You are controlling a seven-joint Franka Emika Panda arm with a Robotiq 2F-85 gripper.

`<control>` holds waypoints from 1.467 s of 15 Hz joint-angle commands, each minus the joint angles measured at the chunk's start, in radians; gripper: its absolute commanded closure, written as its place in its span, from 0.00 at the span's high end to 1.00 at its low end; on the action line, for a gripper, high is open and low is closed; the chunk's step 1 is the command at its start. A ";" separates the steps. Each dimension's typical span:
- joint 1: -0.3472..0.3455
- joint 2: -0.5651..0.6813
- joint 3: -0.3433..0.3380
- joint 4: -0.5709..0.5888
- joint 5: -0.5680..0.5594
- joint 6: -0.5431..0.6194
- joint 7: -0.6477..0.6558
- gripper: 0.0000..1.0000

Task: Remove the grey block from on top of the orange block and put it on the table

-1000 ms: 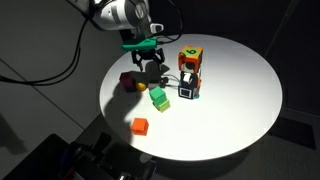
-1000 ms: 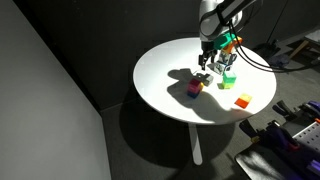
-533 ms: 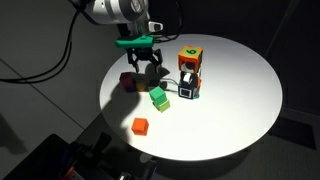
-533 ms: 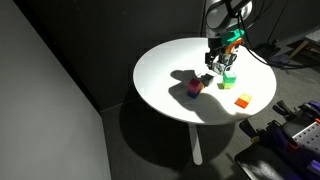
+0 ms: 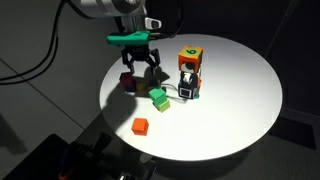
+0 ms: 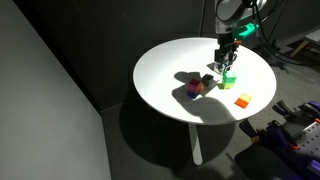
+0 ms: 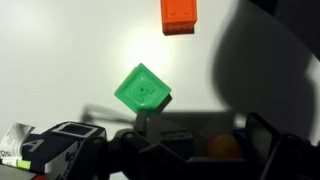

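The hand (image 5: 142, 69) hangs wide open; lowering here could knock aside the green block (image 7: 141, 92) directly beneath it

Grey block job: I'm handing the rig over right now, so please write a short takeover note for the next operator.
Gripper: fingers spread open above the table, with nothing visibly held.
Orange block: stands alone near the table's edge with nothing on top; the wrist view shows the same.
Grey block: appears to sit on the table beside the magenta cube, roughly under the gripper. It is small and dim in an exterior view, so check it.
Done: the grey block is off the orange block and apparently set down.
Left: confirm that it rests free, then probably retract the arm.
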 commanded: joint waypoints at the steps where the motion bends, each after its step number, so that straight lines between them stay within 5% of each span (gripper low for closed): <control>1: -0.018 -0.103 0.008 -0.094 0.025 -0.019 -0.019 1.00; 15: -0.012 -0.309 0.003 -0.325 0.055 0.179 0.009 1.00; 22: -0.008 -0.256 0.002 -0.278 0.038 0.149 0.002 1.00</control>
